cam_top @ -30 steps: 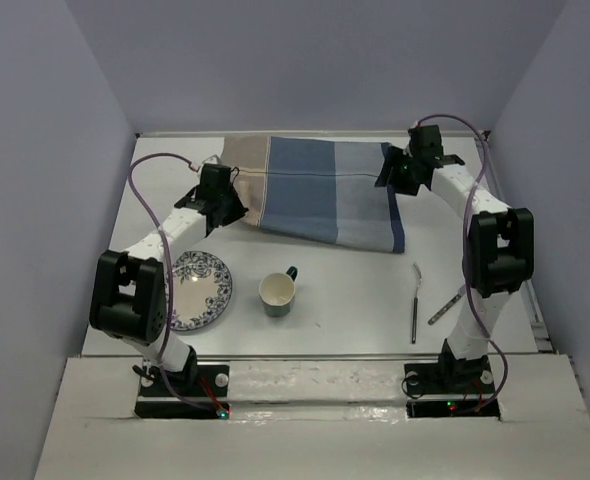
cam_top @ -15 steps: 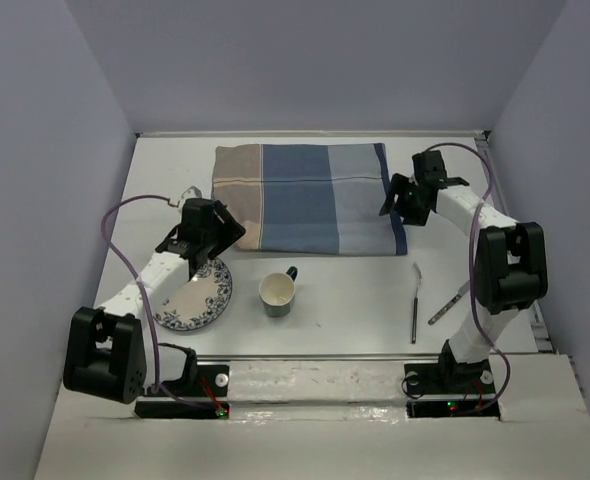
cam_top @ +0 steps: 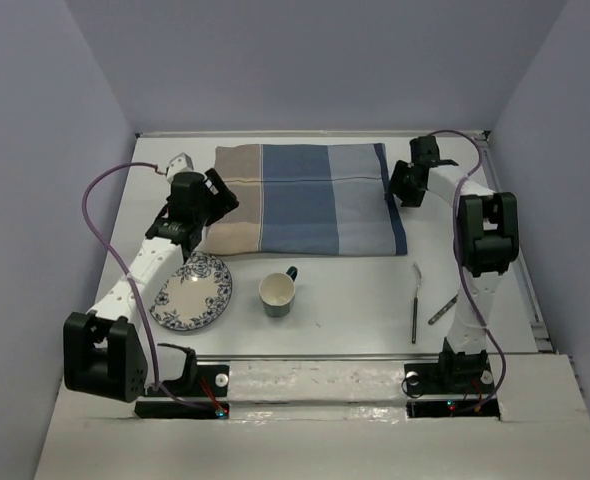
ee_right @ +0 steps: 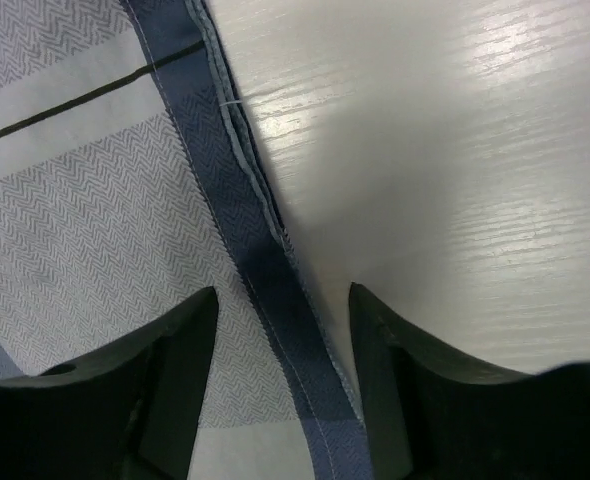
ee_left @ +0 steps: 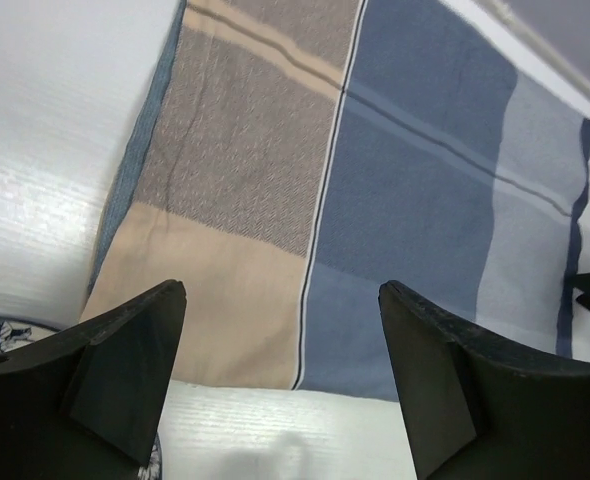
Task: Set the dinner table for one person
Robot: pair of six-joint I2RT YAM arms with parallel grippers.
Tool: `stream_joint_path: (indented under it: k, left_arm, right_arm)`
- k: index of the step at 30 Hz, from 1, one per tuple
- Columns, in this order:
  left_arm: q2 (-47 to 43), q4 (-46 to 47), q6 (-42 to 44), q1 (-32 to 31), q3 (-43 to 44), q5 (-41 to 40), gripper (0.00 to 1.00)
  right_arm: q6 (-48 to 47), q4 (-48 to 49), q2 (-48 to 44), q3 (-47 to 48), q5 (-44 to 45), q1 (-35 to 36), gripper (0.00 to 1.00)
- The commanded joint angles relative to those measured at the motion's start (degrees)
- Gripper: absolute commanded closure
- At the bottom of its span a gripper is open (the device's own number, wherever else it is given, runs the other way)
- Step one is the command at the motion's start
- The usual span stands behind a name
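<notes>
While the blue-and-beige striped cloth mat [cam_top: 310, 200] lies spread flat on the far middle of the plain white-grey worktop [cam_top: 345, 290], its long axis running from left to right, neither arm has hold of anything. The left tool [ee_left: 282, 320] hangs above the beige end of the mat with its fingers wide apart and nothing between them. The right tool [ee_right: 283, 310] stands partly open over the opposite end. The dark-blue hem runs through the gap between its fingers, but they do not pinch it.

Everything else waits nearer the arms. The round white plate with blue floral pattern [cam_top: 193, 291] sits just off the mat's near left corner. The cream cup with a dark handle [cam_top: 277, 293] is just to the plate's right, below the middle of the mat. On the right side, well apart from these, a long slim metal utensil [cam_top: 414, 305] points almost straight toward the bases. A shorter metal utensil [cam_top: 445, 309] lies slantwise just beside it.

With the mat in place, the plate looks like the next piece to go onto it. It lies toward the bases from the left tool, on that arm's own side, with the forearm passing over its left rim. The left arm is clearly the nearer one and would need to draw back and down toward the near rim. The utensils fall to the right arm.
</notes>
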Motion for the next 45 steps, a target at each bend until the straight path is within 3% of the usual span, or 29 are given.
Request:
stream_joint_path:
  k: [1, 2, 3, 6, 14, 15, 17, 18, 21, 26, 30, 34, 41, 45]
  left_arm:
    - [2.3, 0.5, 0.3, 1.7, -3.2, 2.2, 0.12]
    - [2.8, 0.8, 0.2, 1.7, -3.0, 2.4, 0.12]
    - [3.4, 0.9, 0.2, 1.7, -2.6, 2.7, 0.12]
    - [5.9, 1.0, 0.7, 1.7, -1.2, 3.6, 0.12]
    - [10.7, -1.7, 6.9, 0.2, 6.4, 6.1, 0.11]
    - [10.4, -1.7, 6.6, 0.1, 6.3, 6.2, 0.11]
    - [10.1, -1.8, 6.5, -0.2, 6.3, 6.2, 0.11]
    - [9.7, -1.9, 6.4, -0.2, 6.1, 6.2, 0.11]
    - [8.1, -2.8, 7.0, -0.3, 6.5, 6.2, 0.11]
    - [5.4, -6.8, 9.1, -0.3, 9.7, 5.3, 0.11]
    - [4.2, -10.3, 10.1, -1.0, 9.8, 4.7, 0.11]
    - [3.7, -11.7, 10.5, -2.7, 4.6, 1.9, 0.12]
    - [0.0, -9.7, 10.5, -3.2, 3.0, 2.3, 0.16]
    - [-5.1, -9.2, 10.7, -4.1, 5.3, 3.3, 0.16]
  right_arm:
    - [0.4, -1.1, 1.5, 1.3, -3.2, 0.0, 0.47]
    - [0.8, -1.0, 1.9, 1.4, -3.7, 0.0, 0.52]
    - [1.1, -0.7, 2.2, 1.6, -3.7, 0.0, 0.71]
    - [3.1, -0.6, 2.5, 1.8, -2.9, -1.5, 1.0]
    - [3.4, 0.1, -5.1, -0.6, 1.5, -6.3, 1.0]
    - [2.7, 0.2, -5.1, -0.4, -0.4, -6.3, 0.9]
    - [2.6, 0.2, -5.3, -0.5, -1.2, -6.3, 0.8]
    - [2.5, 0.3, -6.0, -0.8, -1.5, -6.3, 0.64]
    - [0.4, 0.0, -8.2, -0.6, -4.3, -6.3, 0.34]
    - [0.3, -0.2, -16.2, -3.4, -8.8, -1.3, 0.31]
    - [-3.4, -1.4, -22.8, -7.0, -11.8, 11.7, 0.31]
    - [-5.1, -4.9, -26.8, -9.1, -13.6, 26.7, 0.31]
    - [-9.4, -16.3, -22.7, -2.8, -10.9, 40.8, 0.31]
    - [-10.2, -20.8, -21.3, -0.8, -8.5, 44.8, 0.33]
